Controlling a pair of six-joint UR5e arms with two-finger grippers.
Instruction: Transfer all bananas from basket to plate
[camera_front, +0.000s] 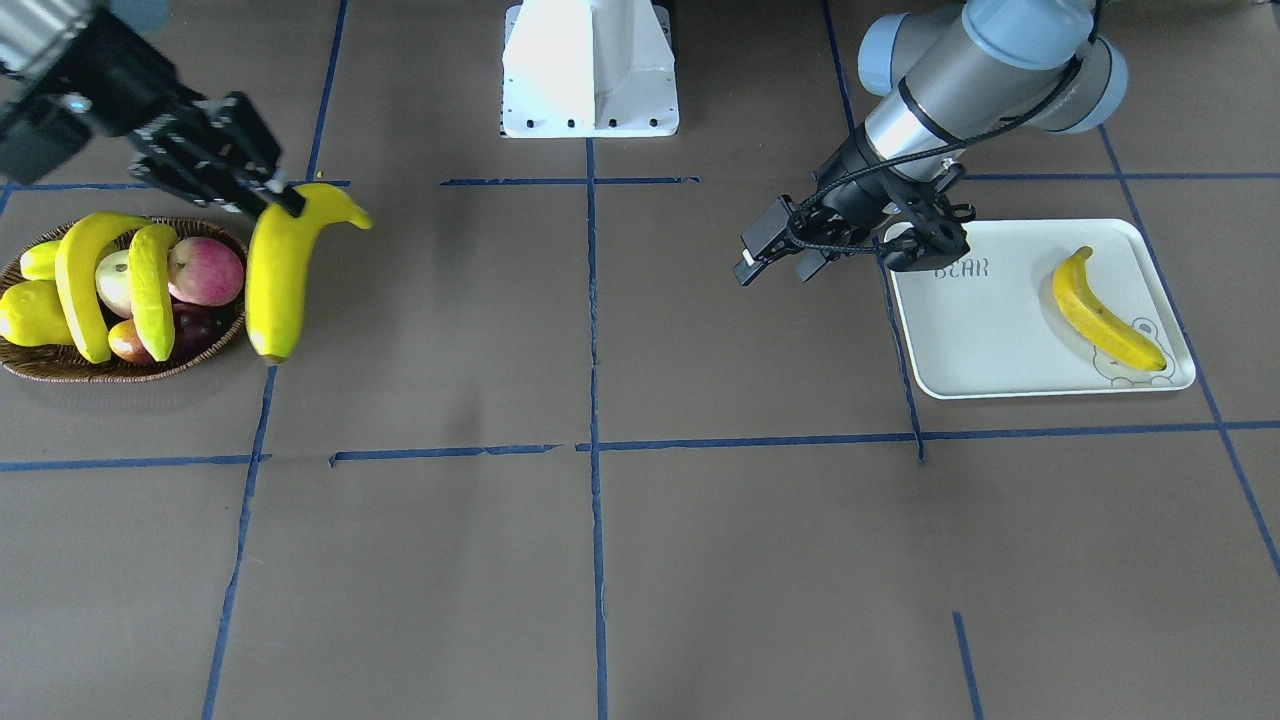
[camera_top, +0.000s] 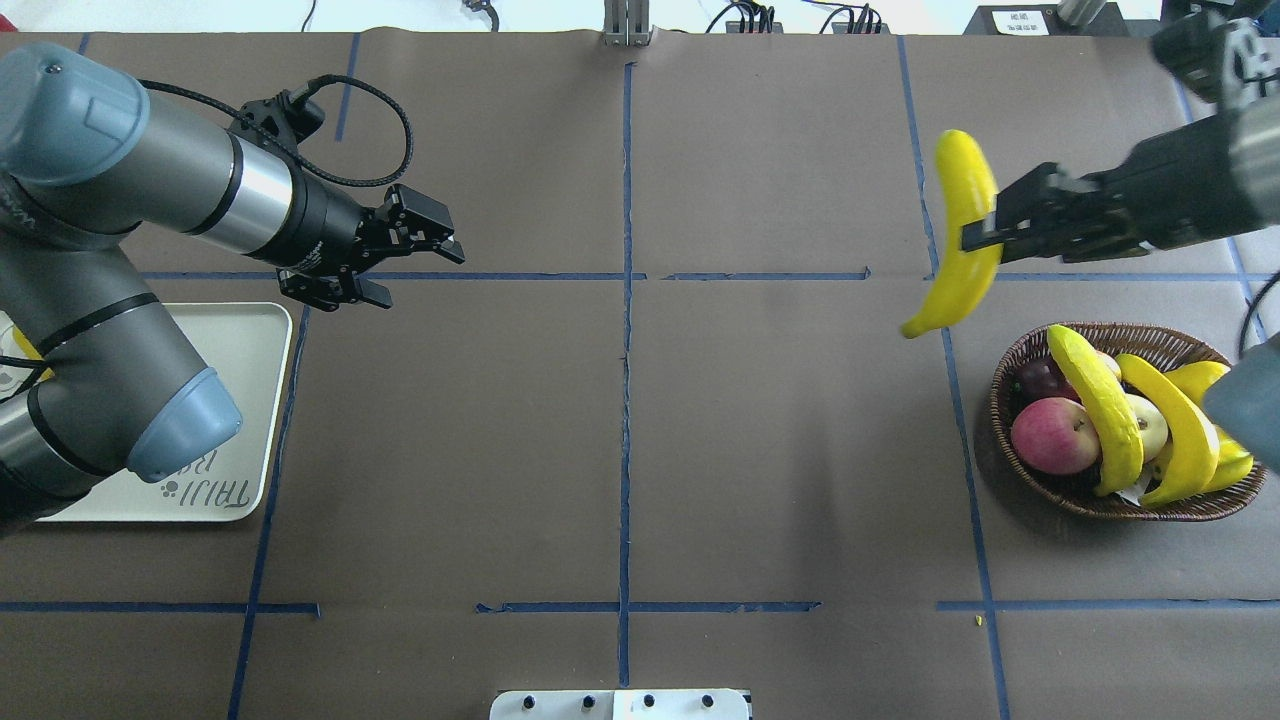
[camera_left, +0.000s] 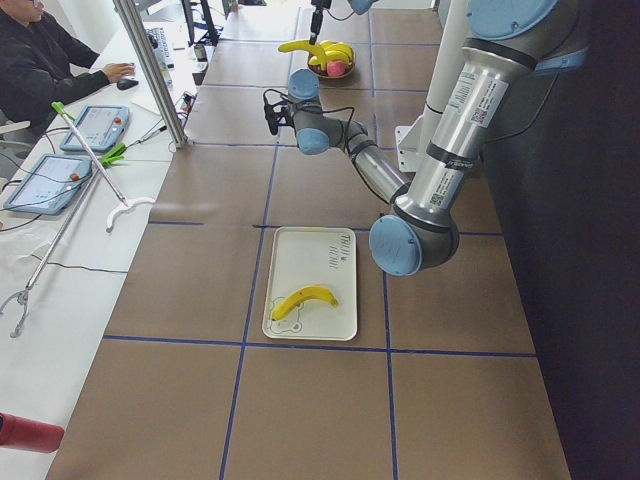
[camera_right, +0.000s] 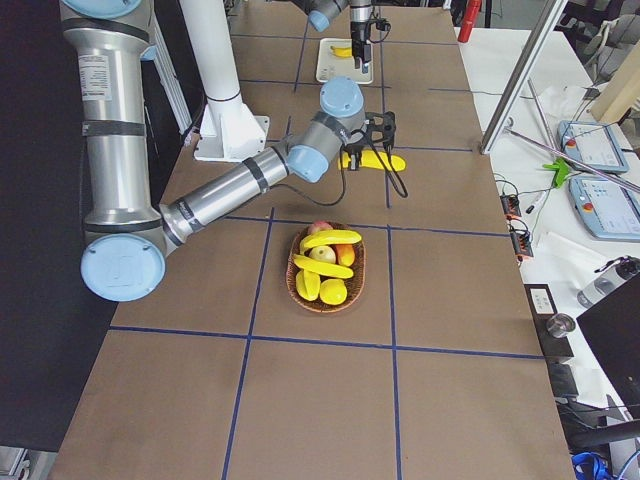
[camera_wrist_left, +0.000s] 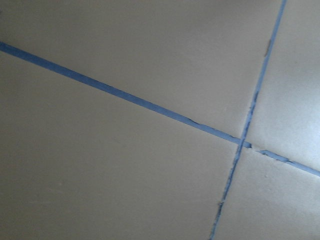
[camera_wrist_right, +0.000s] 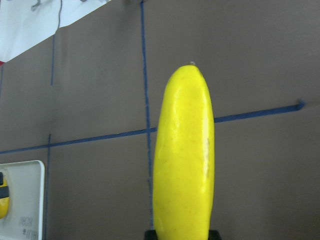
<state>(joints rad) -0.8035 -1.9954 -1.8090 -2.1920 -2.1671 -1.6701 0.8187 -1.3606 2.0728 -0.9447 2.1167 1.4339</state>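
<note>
My right gripper (camera_top: 978, 240) is shut on a long yellow banana (camera_top: 962, 235) and holds it in the air just beyond the basket (camera_top: 1100, 502). In the front view this banana (camera_front: 278, 270) hangs beside the basket's rim (camera_front: 120, 371), and it stands in the middle of the right wrist view (camera_wrist_right: 184, 160). Two more bananas (camera_front: 85, 280) (camera_front: 152, 290) lie across the fruit in the basket. One banana (camera_front: 1105, 315) lies on the white plate (camera_front: 980, 340). My left gripper (camera_top: 415, 272) hovers open and empty over the table, just past the plate's edge (camera_top: 255, 400).
Red-pink apples (camera_front: 205, 270) and plump yellow fruits (camera_front: 30, 315) share the basket. The robot's white base (camera_front: 590, 70) stands at the table's edge. A seated person (camera_left: 40, 60) and tablets (camera_left: 45, 180) are at a side desk. Blue tape lines cross the brown table.
</note>
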